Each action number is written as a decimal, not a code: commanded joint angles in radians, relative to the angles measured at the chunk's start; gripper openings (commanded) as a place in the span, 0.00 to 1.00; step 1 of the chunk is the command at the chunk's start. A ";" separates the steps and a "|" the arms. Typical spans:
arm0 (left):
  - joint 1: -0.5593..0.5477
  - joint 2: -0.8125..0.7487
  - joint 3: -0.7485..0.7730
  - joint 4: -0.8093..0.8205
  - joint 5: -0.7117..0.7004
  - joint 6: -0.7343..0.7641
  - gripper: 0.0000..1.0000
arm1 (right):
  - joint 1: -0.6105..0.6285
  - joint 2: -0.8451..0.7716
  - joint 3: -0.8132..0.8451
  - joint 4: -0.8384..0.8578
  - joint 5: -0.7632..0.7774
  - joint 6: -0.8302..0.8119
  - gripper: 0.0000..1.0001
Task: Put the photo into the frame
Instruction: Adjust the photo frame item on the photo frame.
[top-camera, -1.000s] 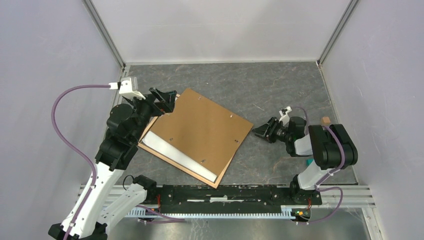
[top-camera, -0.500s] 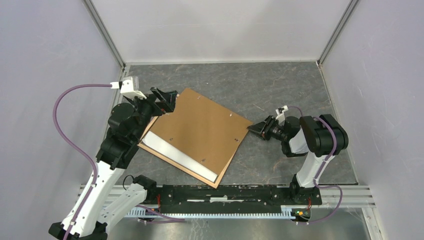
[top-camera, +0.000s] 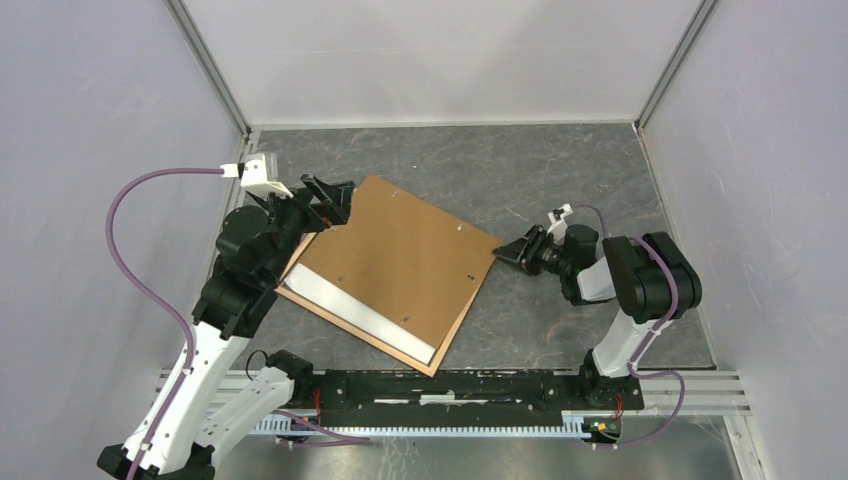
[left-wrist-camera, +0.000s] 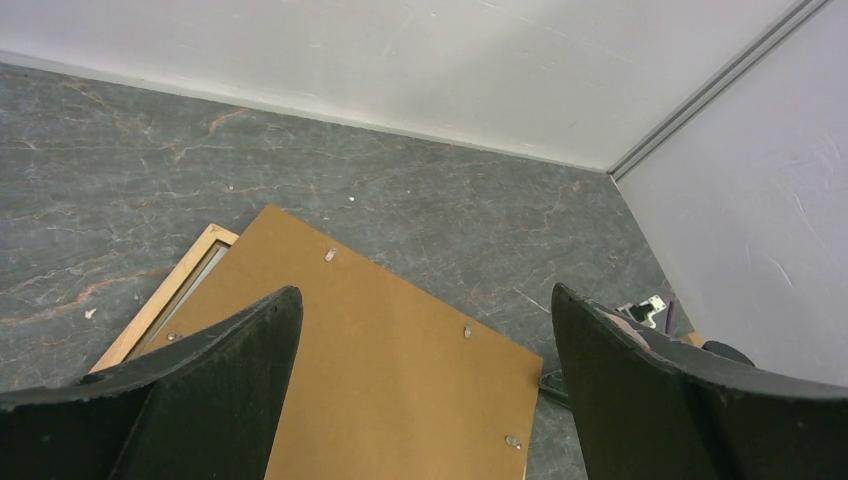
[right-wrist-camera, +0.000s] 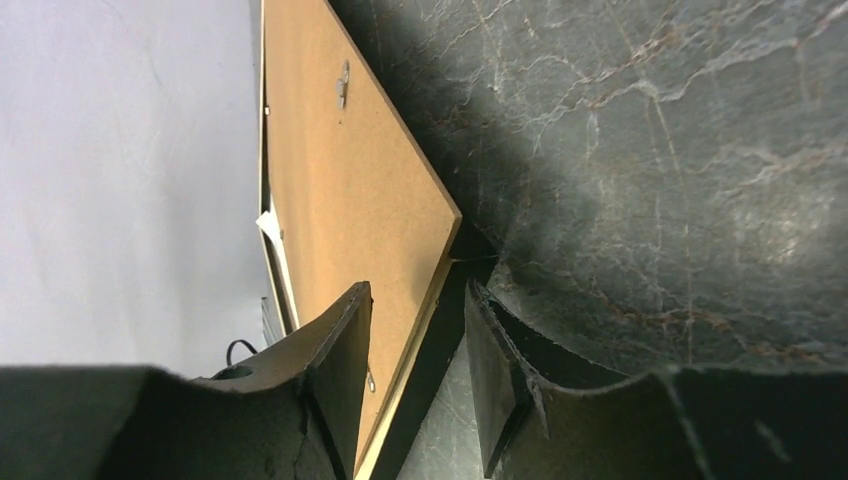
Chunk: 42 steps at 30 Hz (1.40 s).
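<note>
The frame (top-camera: 352, 326) lies back-up and skewed on the grey table, its tan rail (left-wrist-camera: 165, 300) showing at the left. A flat brown backing board (top-camera: 400, 265) covers most of it. A white strip of the photo (top-camera: 355, 305) shows along the board's near-left side. My left gripper (top-camera: 335, 200) hangs wide open above the board's far-left corner, holding nothing (left-wrist-camera: 425, 295). My right gripper (top-camera: 505, 255) is at the frame's right corner, turned sideways. Its fingers straddle the black rail (right-wrist-camera: 430, 370) and the board's edge with gaps visible (right-wrist-camera: 418, 290).
White and grey enclosure walls (top-camera: 440, 60) close in the table on three sides. A metal mounting rail (top-camera: 480, 385) with the arm bases runs along the near edge. Bare grey table (top-camera: 560, 170) lies beyond and to the right of the frame.
My right gripper has moved slightly left at the frame's right corner, and its fingers now sit either side of the edge. The left arm and the frame have not moved.
</note>
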<state>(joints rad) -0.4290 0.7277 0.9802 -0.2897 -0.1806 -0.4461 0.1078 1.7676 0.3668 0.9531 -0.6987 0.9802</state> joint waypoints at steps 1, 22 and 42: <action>-0.004 -0.004 0.003 0.037 0.002 0.011 1.00 | 0.003 -0.010 0.057 -0.068 0.034 -0.075 0.46; -0.004 -0.002 0.002 0.037 0.006 0.009 1.00 | 0.004 0.139 0.082 0.236 0.002 0.112 0.32; -0.004 -0.007 0.002 0.037 0.006 0.009 1.00 | 0.041 0.163 0.122 0.188 0.015 0.094 0.28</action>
<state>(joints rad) -0.4290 0.7277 0.9802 -0.2897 -0.1802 -0.4461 0.1379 1.9312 0.4507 1.1263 -0.6727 1.0920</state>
